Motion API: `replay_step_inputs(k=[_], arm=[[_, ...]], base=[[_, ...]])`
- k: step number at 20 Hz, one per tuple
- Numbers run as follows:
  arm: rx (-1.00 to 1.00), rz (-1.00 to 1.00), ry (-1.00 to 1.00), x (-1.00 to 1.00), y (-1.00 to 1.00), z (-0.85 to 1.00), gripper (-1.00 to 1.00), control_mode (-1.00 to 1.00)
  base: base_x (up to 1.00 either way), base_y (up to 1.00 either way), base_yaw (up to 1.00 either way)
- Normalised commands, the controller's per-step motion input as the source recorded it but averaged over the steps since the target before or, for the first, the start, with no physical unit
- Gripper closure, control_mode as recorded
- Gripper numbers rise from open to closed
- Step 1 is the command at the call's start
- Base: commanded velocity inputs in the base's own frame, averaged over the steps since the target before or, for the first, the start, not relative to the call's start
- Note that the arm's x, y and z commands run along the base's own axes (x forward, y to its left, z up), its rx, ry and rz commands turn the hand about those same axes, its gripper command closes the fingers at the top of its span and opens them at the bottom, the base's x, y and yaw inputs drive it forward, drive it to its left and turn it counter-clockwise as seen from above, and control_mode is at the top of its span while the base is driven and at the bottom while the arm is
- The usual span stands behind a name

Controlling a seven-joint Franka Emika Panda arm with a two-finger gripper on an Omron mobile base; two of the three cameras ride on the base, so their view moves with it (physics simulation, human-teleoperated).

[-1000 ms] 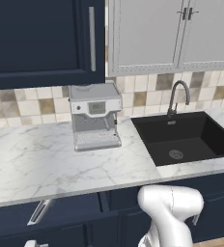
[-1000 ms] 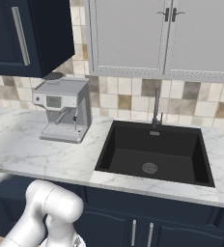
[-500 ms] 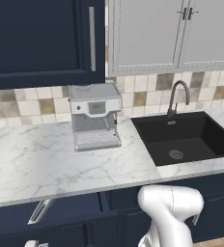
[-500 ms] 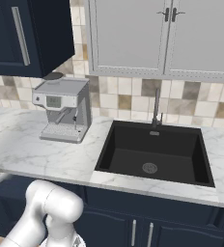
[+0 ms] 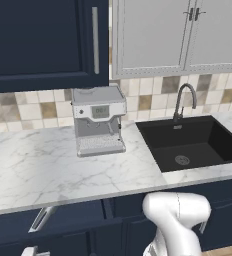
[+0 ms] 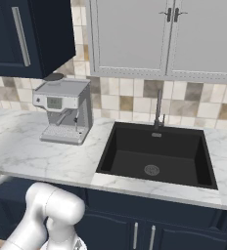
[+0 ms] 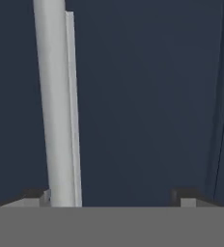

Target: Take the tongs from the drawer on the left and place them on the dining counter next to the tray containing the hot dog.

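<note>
The gripper (image 7: pixel 111 198) is standing wide, its two dark fingertips (image 7: pixel 34 195) showing far apart at the bottom of the hand view and holding nothing. It is facing a navy blue drawer (image 7: pixel 143 96) front at close range. The drawer's silver bar handle (image 7: pixel 56 103) is running lengthwise through the picture, just beside one fingertip and not clasped between the two.

In the left base view the white arm (image 5: pixel 175 222) is bending down below the near edge of the marble counter (image 5: pixel 33 170), in front of the navy drawer fronts. A coffee machine (image 5: pixel 98 120) is standing on the counter by the tiled wall, and a black sink (image 5: pixel 190 142) with a dark faucet (image 5: pixel 184 100) is lying to its right. The tongs cannot be made out.
</note>
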Motion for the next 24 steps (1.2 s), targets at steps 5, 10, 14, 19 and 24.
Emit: replay_step_inputs(k=[5, 10, 14, 19, 24], arm=[[0.00, 0.00, 0.06, -0.11, 0.00, 0.55, -1.00, -1.00], [0.00, 0.01, 0.07, -0.11, 0.00, 0.43, -1.00, -1.00], [0.00, 0.04, 0.09, -0.06, 0.00, 0.22, -1.00, -1.00], [0.01, 0.03, 0.12, 0.00, 0.00, 0.04, -1.00, -1.00], [0.07, 0.02, 0.08, 0.00, -0.08, 0.01, -1.00, -1.00]], base=[[0.00, 0.00, 0.00], [0.00, 0.00, 0.00], [0.00, 0.00, 0.00], [0.00, 0.00, 0.00], [0.00, 0.00, 0.00]])
